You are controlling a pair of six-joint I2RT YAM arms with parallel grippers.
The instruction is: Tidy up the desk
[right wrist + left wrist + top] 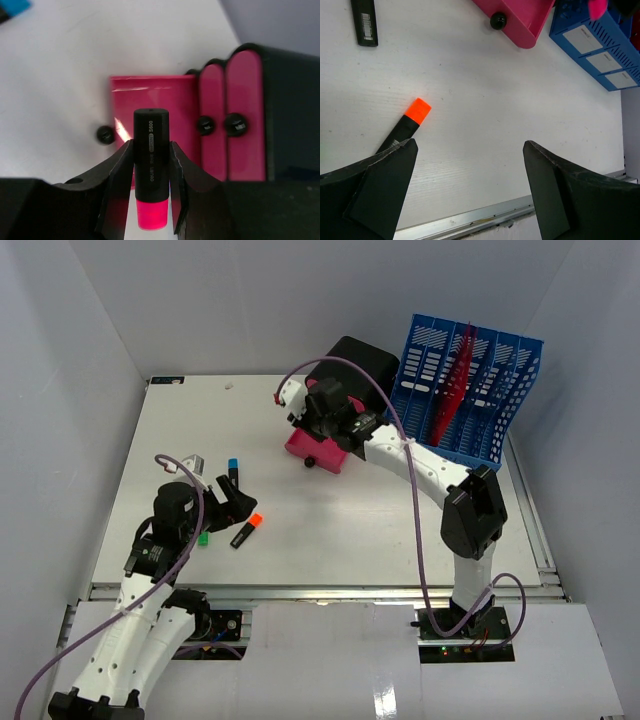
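Observation:
The white desk (340, 530) holds loose markers. My left gripper (236, 504) is open and empty, raised over the desk near its front rail (470, 218); in its wrist view it (470, 155) has an orange-capped black marker (406, 124) lying by its left finger. My right gripper (335, 426) is shut on a black highlighter with a pink cap (150, 160), held upright above the open pink drawer (172, 102) of a black drawer unit (362, 362).
A blue-capped marker (232, 470) and a green one (203, 538) lie near the left gripper, beside the orange-capped one (247, 531). A blue file rack (468, 400) with a red sheet stands at the back right. Two shut pink drawers (231, 125) sit beside the open one.

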